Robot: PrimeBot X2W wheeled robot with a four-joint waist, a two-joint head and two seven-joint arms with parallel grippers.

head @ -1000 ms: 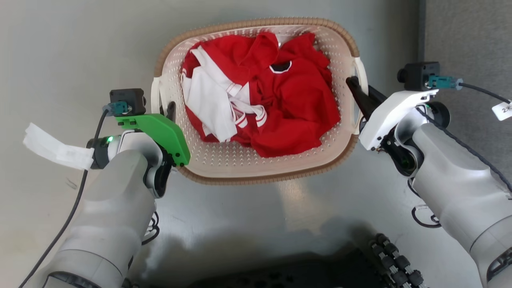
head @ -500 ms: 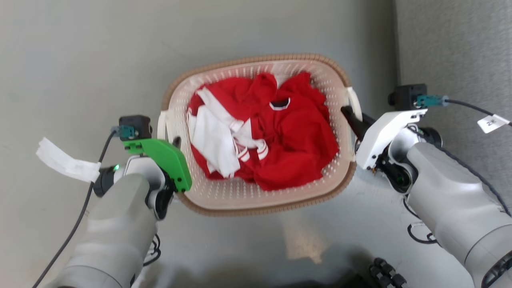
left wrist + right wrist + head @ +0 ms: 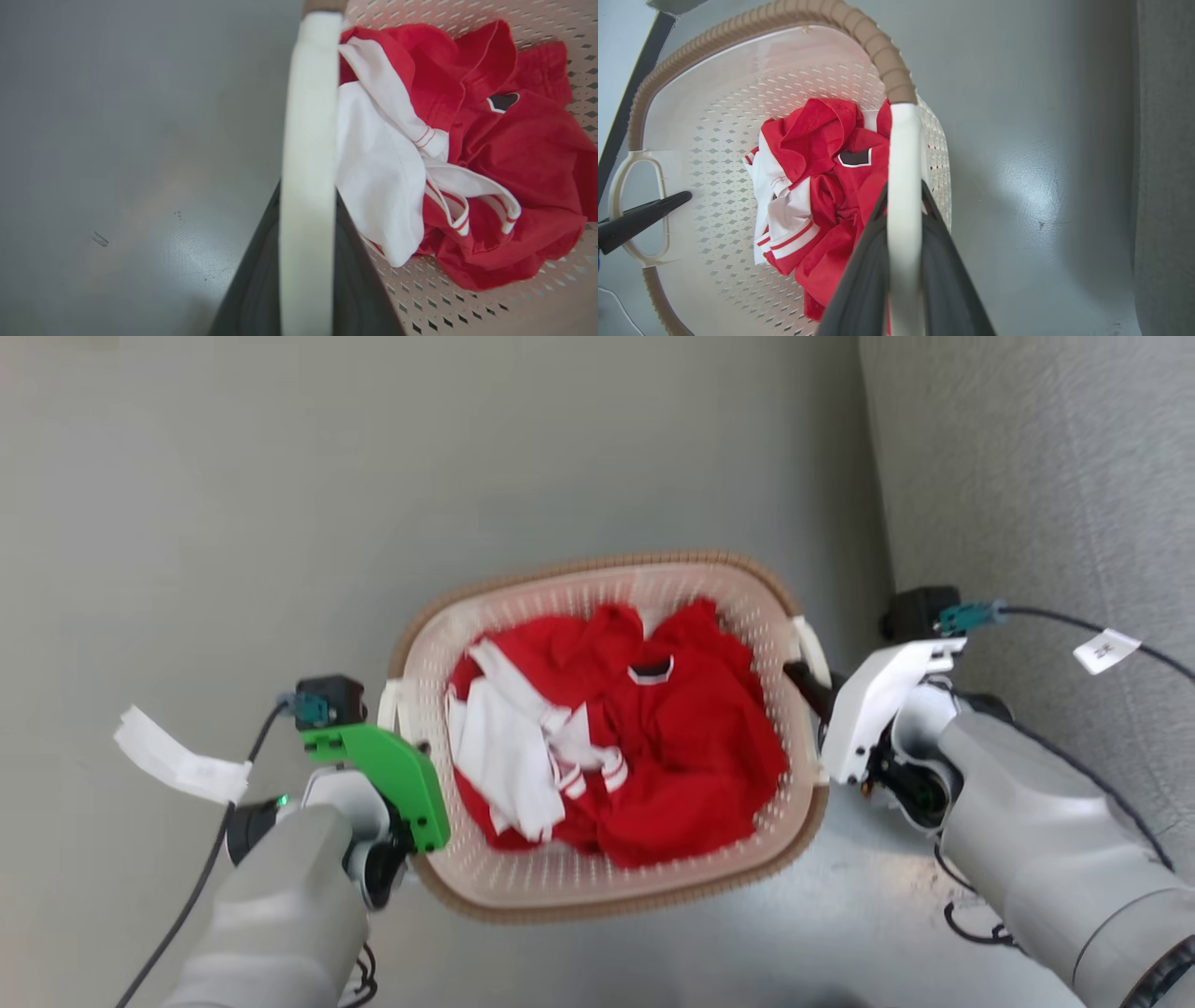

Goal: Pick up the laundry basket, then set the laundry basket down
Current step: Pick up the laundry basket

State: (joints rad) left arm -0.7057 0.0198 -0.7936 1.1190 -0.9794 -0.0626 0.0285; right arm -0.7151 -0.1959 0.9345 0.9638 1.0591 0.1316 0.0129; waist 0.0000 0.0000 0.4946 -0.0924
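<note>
Head view: laundry basket (image 3: 611,907) held by both white handles: left pincer (image 3: 417,747) closed on left handle (image 3: 308,163), right pincer (image 3: 801,674) closed on right handle (image 3: 903,186); red-white clothes (image 3: 653,756) inside.

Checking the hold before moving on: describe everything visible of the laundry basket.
The laundry basket is cream perforated plastic, rounded-rectangular, with a brown woven-look rim and a white handle at each side. It stands upright above the grey floor, holding crumpled red and white clothes. The left gripper clamps the left handle and the right gripper the right handle. It is off the floor.
</note>
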